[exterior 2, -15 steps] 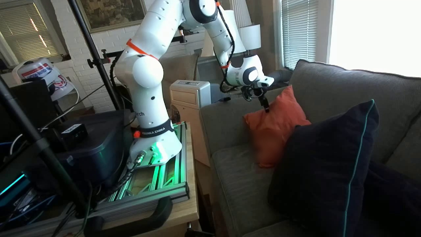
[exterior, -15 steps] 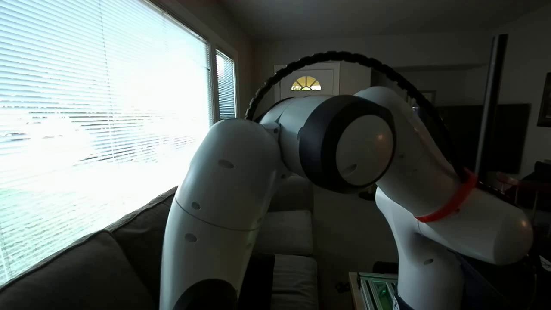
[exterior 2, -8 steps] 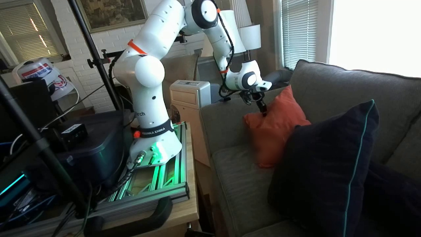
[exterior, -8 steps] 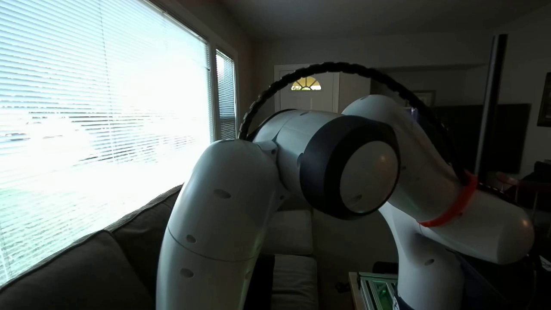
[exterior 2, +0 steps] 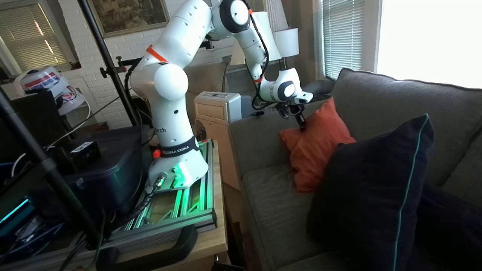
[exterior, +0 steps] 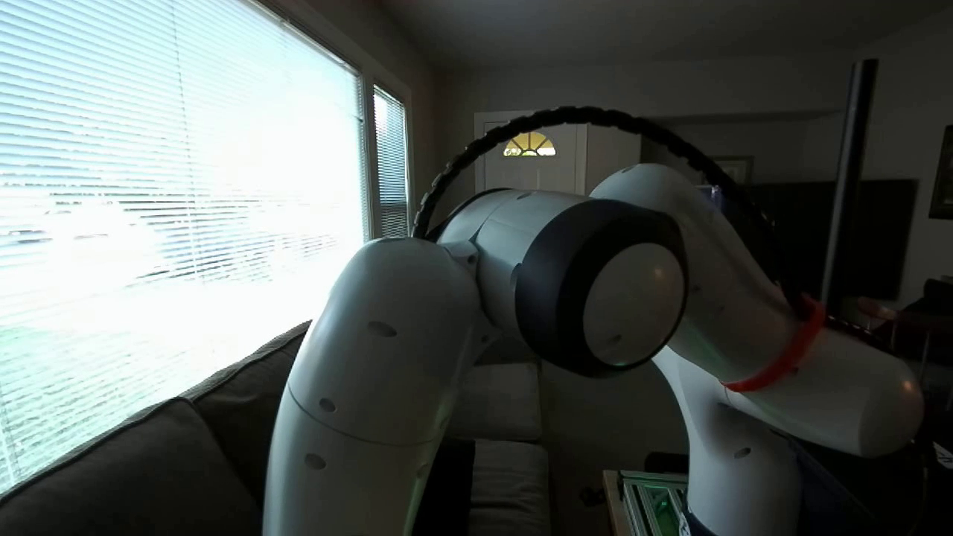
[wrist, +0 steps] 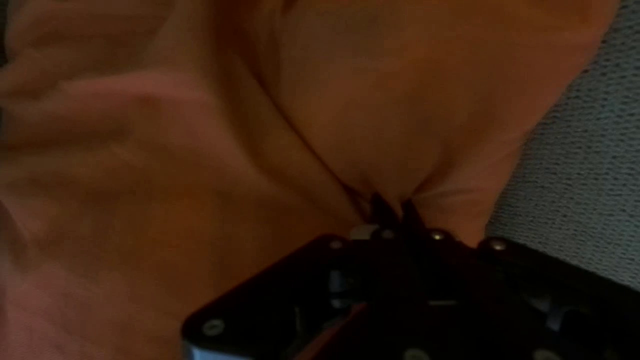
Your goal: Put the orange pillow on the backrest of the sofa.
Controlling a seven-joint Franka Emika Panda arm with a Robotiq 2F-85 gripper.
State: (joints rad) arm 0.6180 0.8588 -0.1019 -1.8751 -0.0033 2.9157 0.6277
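Note:
The orange pillow [exterior 2: 320, 150] leans in the sofa's corner, resting on the seat and against the backrest of the sofa [exterior 2: 406, 103]. In an exterior view my gripper [exterior 2: 302, 128] reaches down onto the pillow's upper side. Seen from the wrist, the gripper [wrist: 393, 204] is shut on a pinch of the wrinkled orange fabric [wrist: 150, 220], and creases run out from the fingertips. Part of the backrest [exterior: 119, 469] also shows below the window, in a view that takes in neither the pillow nor the gripper.
A dark cushion with teal piping [exterior 2: 369, 195] stands in front of the pillow's right side. The sofa's armrest [exterior 2: 260, 139] lies beside and beneath the wrist. A pale appliance [exterior 2: 216, 109] and a lamp [exterior 2: 287, 43] stand behind. A large window [exterior: 223, 186] rises above the backrest.
My arm came down onto the pillow, then rose very slightly. The fingers closed and gathered fabric between them, and the pillow's left edge has drawn inward a little.

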